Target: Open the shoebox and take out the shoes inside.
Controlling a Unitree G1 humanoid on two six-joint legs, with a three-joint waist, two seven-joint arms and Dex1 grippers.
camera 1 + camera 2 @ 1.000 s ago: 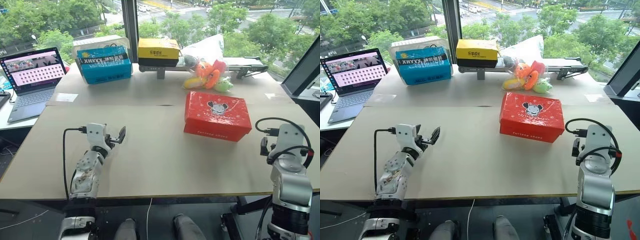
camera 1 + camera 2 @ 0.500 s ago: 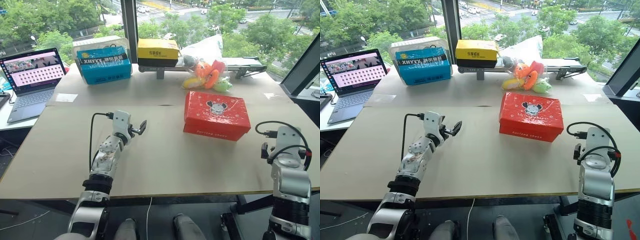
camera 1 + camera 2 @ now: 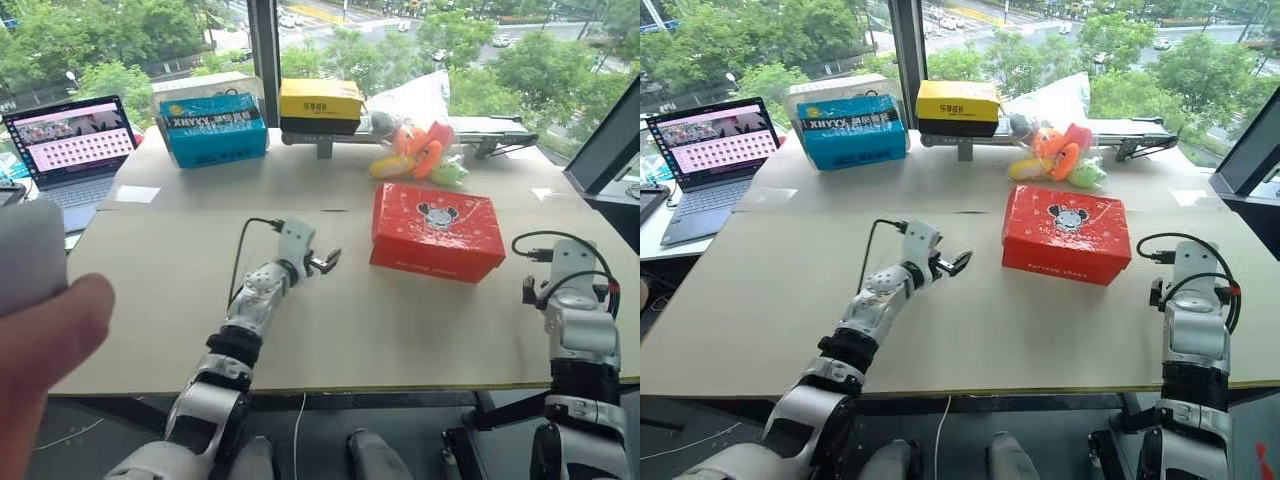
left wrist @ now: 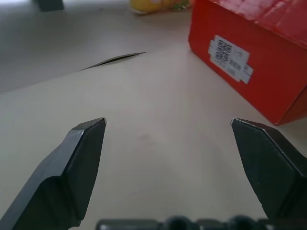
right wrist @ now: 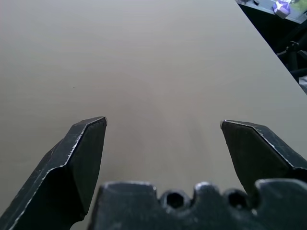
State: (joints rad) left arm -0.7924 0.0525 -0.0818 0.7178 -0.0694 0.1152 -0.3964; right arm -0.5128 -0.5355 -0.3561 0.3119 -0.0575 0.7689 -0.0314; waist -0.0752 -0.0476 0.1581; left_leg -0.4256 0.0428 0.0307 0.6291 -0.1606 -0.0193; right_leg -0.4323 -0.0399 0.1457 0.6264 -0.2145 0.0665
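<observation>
Closed shoebox beyond spread left fingers

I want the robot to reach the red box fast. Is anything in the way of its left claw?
No, nothing visible is. Only bare table lies between the open left gripper and the closed shoebox. The plush toys sit behind the box.

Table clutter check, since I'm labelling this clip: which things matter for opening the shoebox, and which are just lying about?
Part of the job:
- shoebox, red, lid shut
- left pincer, open, short of the box
- right pincer, open, over bare table

Lying about:
- blue box
- yellow-and-black box
- plush toys
- laptop
</observation>
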